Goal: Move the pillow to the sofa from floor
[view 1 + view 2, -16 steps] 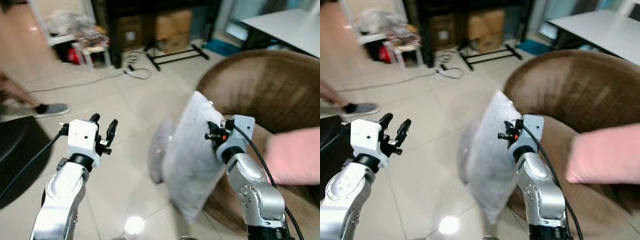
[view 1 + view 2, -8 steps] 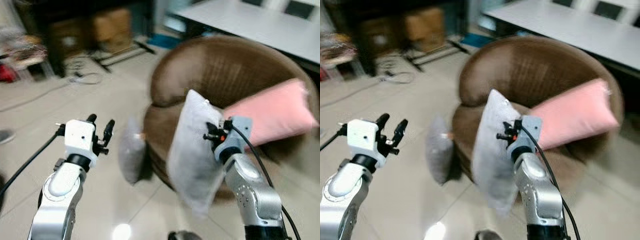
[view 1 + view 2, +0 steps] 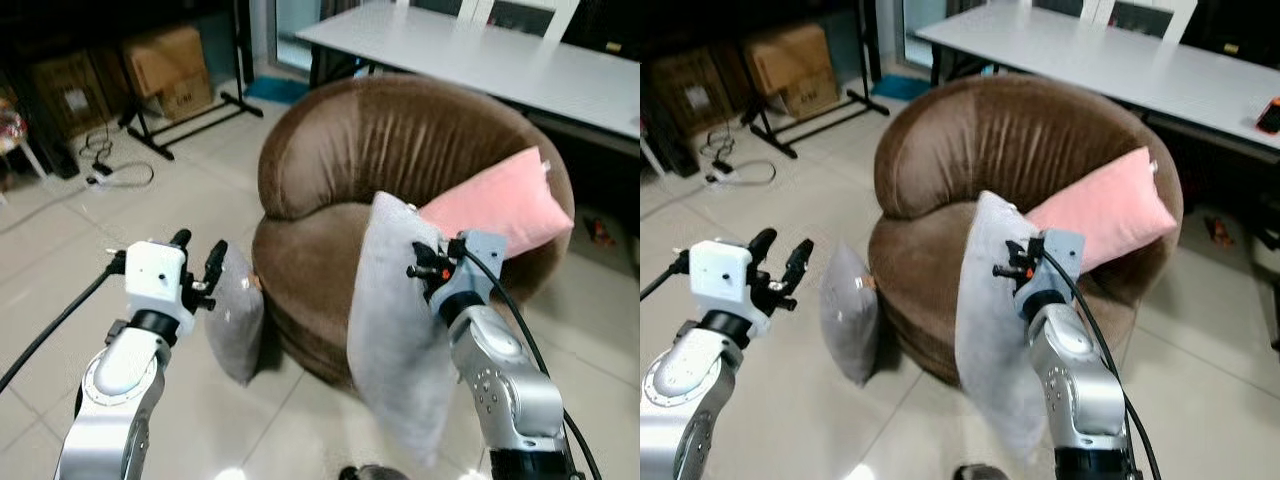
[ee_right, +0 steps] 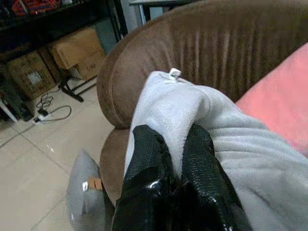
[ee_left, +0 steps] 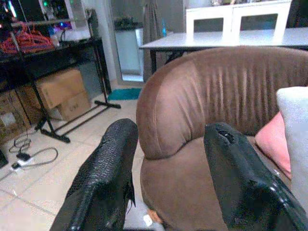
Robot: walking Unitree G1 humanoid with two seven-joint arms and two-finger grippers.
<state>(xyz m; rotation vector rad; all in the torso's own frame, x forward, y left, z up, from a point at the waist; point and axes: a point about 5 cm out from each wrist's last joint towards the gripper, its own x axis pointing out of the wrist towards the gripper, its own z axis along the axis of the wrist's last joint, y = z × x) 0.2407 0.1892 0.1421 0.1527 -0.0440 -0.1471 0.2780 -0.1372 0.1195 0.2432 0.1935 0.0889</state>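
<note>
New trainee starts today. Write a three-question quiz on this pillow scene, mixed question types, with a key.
1. True or false: the right pincer is shut on the grey pillow.
2. Which colour is the pillow already on the brown sofa? A) blue B) pink C) green
3. Fill in: a second grey pillow stands on the ____ against the sofa's base, by the open left pincer.

Key: 1 true; 2 B; 3 floor.

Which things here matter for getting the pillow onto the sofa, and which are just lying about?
Part of the job:
- grey pillow, pinched and held up by the right gripper
- brown sofa, just ahead
- left gripper, open, holding nothing

Just lying about:
- pink pillow on the sofa
- second grey pillow on the floor, leaning against the sofa
- white table
- cardboard boxes
- cable
</note>
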